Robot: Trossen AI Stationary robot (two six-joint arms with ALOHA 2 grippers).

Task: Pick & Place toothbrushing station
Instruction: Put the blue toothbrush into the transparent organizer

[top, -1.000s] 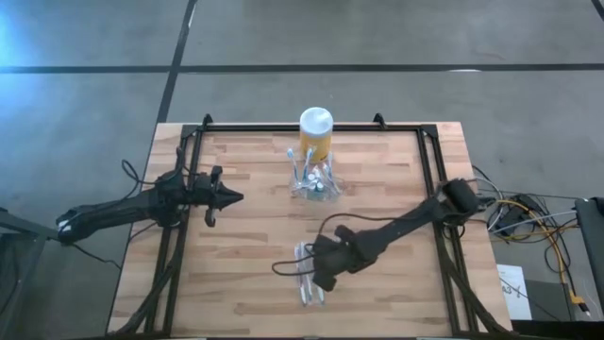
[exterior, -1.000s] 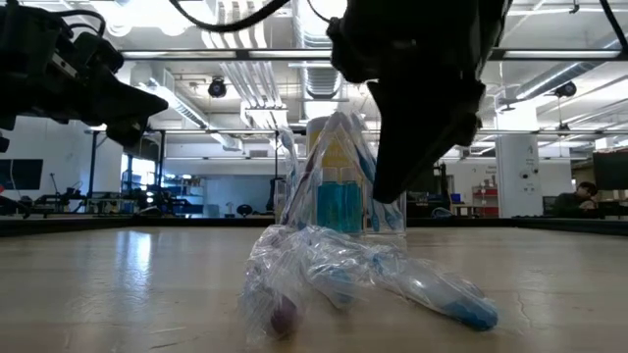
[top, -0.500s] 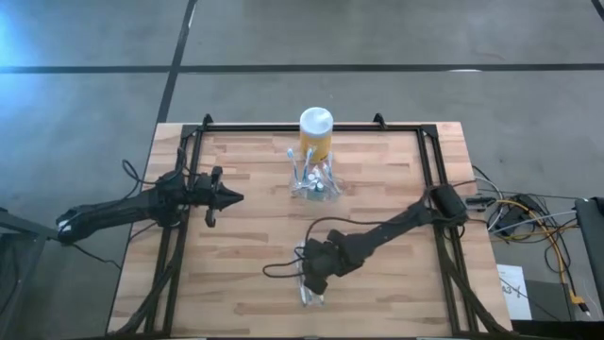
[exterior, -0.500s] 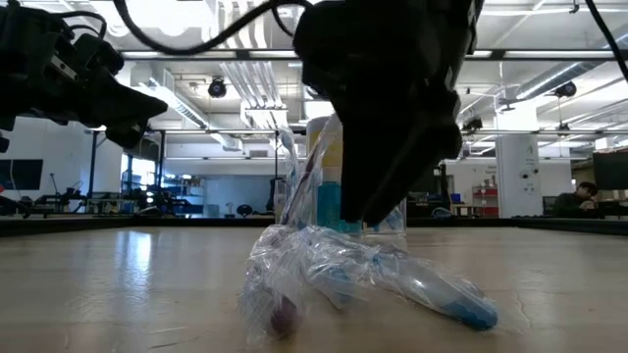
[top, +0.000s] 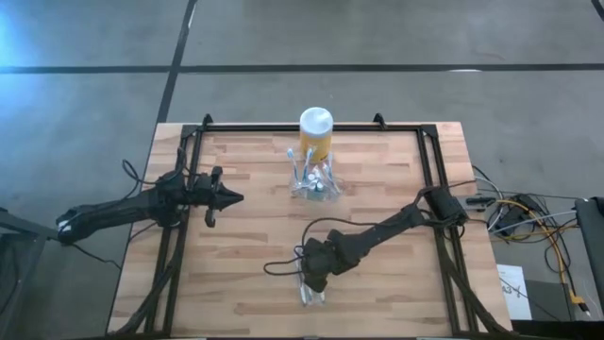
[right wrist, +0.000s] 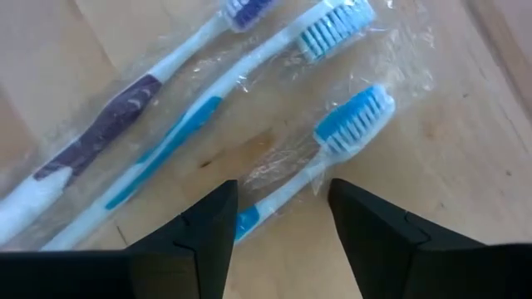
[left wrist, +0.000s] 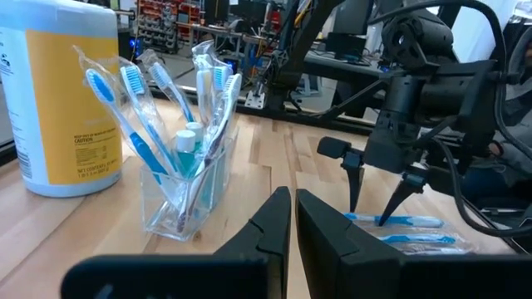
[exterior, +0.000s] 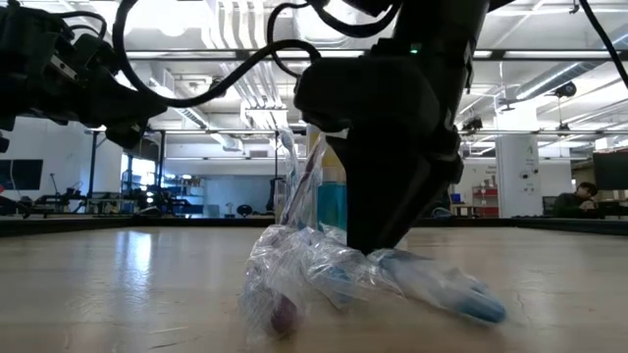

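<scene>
near table front: right gripper, lowered since a second ago, fingers spread astride wrapped toothbrush. pick imminent. left gripper pinched shut, parked beside toothbrushing station.

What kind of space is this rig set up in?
Likely a robotics lab or workshop: an open hall with exposed ceiling ducts, workbenches in the background, and a concrete floor around the wooden table.

Yellow cylindrical jar with white lid stands upright at the far edge of the wooden slatted bench. Loose wrapped blue-and-white toothbrushes lie near the front edge.
</scene>
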